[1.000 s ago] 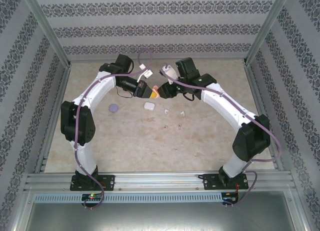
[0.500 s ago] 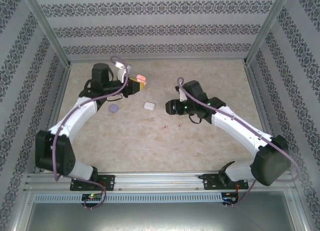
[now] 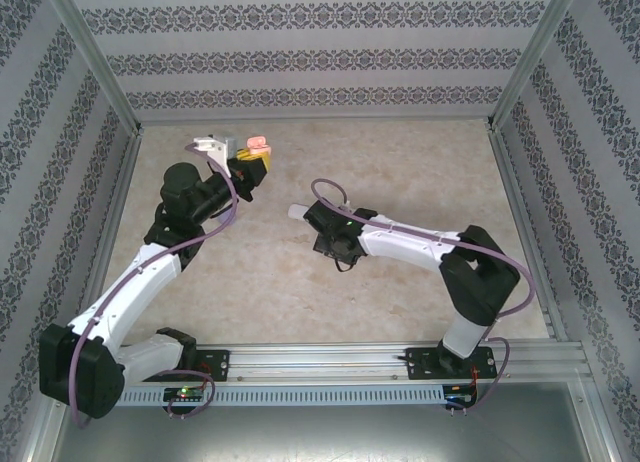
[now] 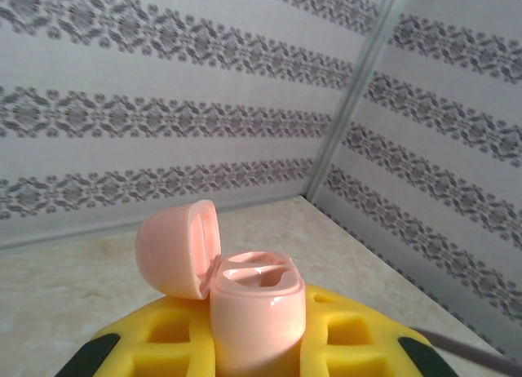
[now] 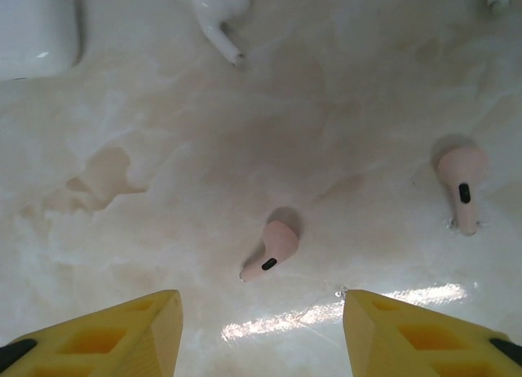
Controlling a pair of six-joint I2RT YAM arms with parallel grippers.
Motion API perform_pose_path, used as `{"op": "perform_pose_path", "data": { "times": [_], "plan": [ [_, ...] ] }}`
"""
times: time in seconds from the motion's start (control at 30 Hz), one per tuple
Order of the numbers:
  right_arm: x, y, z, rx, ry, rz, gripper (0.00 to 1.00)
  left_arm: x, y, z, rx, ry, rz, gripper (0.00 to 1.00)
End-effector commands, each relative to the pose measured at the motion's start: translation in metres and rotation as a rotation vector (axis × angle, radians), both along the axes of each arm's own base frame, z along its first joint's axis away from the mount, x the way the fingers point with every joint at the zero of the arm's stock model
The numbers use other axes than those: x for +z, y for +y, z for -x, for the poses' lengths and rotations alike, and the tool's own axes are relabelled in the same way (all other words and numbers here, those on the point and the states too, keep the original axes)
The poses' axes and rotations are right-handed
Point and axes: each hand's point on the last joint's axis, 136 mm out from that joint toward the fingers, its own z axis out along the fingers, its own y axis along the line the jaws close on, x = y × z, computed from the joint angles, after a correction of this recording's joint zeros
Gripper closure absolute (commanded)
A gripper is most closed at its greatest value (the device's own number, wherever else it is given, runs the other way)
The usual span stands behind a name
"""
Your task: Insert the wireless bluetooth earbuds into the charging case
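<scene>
Top external, left gripper (image 3: 252, 160) at ten o'clock pinching one pink charging case (image 3: 257, 144), left wrist, lid (image 4: 175, 246) flipped open, right wrist, right gripper (image 5: 261, 332) spread over two pink earbuds (image 5: 273, 248) (image 5: 461, 181), one white earbud (image 5: 218, 6) at twelve, one white case (image 5: 37, 26) at eleven.

No legible text, label, brand or number on any surface
</scene>
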Motion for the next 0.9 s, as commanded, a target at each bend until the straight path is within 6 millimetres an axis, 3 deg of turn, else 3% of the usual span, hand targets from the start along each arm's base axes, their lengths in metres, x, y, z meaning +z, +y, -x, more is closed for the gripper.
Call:
{"op": "perform_pose_path", "data": {
  "times": [0.0, 0.2, 0.6, 0.87],
  "plan": [
    [-0.006, -0.008, -0.002, -0.170, 0.015, 0.021, 0.48, 0.024, 0.009, 0.003, 0.062, -0.084, 0.045, 1.00],
    [-0.024, -0.006, -0.002, -0.228, 0.055, 0.025, 0.55, 0.020, 0.007, 0.005, 0.048, -0.083, 0.052, 1.00],
    [-0.037, 0.004, -0.012, -0.256, 0.088, 0.018, 0.60, 0.017, 0.009, 0.007, 0.052, -0.087, 0.065, 1.00],
    [-0.046, -0.001, -0.010, -0.259, 0.115, 0.042, 0.63, 0.015, 0.009, 0.007, 0.053, -0.088, 0.064, 1.00]
  ]
}}
